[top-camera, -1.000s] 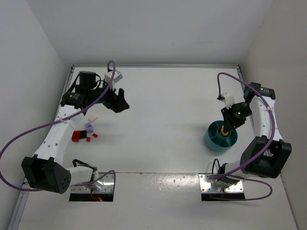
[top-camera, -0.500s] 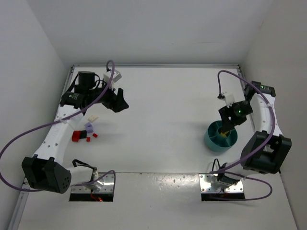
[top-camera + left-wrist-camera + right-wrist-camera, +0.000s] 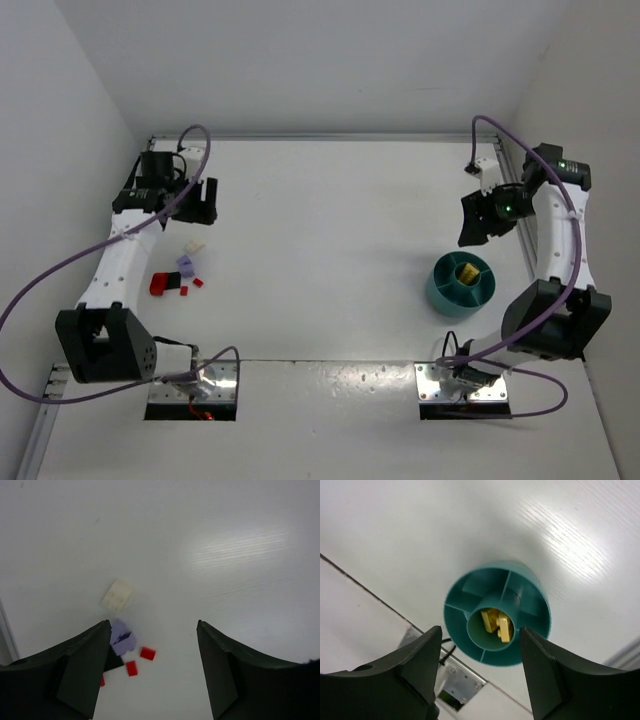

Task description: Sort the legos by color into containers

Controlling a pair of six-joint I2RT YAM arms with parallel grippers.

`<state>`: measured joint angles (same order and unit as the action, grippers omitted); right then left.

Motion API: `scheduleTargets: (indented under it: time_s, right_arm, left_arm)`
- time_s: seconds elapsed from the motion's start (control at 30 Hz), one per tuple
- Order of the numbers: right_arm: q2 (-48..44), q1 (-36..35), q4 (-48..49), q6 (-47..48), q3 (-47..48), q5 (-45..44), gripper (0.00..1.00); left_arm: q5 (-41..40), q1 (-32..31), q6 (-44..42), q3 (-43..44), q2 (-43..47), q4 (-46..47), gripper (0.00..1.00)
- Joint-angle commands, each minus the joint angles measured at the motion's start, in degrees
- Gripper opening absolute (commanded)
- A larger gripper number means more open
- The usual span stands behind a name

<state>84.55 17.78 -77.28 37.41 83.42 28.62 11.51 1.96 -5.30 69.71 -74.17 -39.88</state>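
Observation:
The teal bowl (image 3: 461, 283) stands at the right of the table, with yellow bricks (image 3: 466, 271) in its central cup; the right wrist view shows its rim (image 3: 542, 607) and the yellow bricks (image 3: 497, 625). My right gripper (image 3: 472, 222) is open and empty, raised behind the bowl. Loose legos lie at the left: a cream brick (image 3: 195, 246), a lavender brick (image 3: 185, 265), red bricks (image 3: 160, 285) and a black one (image 3: 184, 291). The left wrist view shows the cream brick (image 3: 116, 595), the lavender brick (image 3: 123, 639) and small red bricks (image 3: 147, 653). My left gripper (image 3: 196, 205) is open and empty, above and behind them.
White walls close in the table at the back and both sides. Metal mounting plates (image 3: 465, 384) sit at the near edge by the arm bases. Purple cables loop over both arms.
My right gripper has lifted out of the bowl and moved back, leaving yellow bricks in the central cup. My left gripper has swung left toward the wall, over the loose bricks.

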Motion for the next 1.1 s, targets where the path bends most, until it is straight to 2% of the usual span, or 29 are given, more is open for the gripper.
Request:
scheduleTargets:
  time_s: [0.0,0.13,0.3,0.37,0.67,0.77,1.07]
  right_arm:
    - [4.2,-0.5,-3.3,-2.9,1.9,7.9,0.63]
    - [6.8,-1.0,-2.5,-5.9,2.5,9.6,0.64]
    - [8.7,-2.8,-0.5,-8.7,2.5,9.6,0.80]
    - [8.7,-3.4,0.3,-10.0,2.5,9.6,0.81]
    - [7.1,-6.3,2.7,-11.1,-1.1,6.9,0.81]
    - [7.1,-6.3,2.7,-11.1,-1.7,6.9,0.81]
    - [7.1,-6.8,3.2,-11.1,-2.2,6.9,0.81]
  left_arm:
    - [-10.8,6.1,-0.7,-3.7,-3.6,-3.3,0.74]
    - [-11.4,13.8,-6.2,-9.7,-3.1,-1.5,0.74]
    - [-7.5,20.9,-11.3,-11.5,-5.3,-1.0,0.74]
    - [-5.2,23.5,-13.0,-11.5,-7.2,-0.5,0.73]
    - [-1.1,29.2,-15.7,-11.5,-14.9,1.3,0.62]
    - [0.9,29.9,-15.7,-11.0,-17.4,1.3,0.55]
    - [1.4,30.9,-15.7,-9.4,-21.8,1.8,0.54]
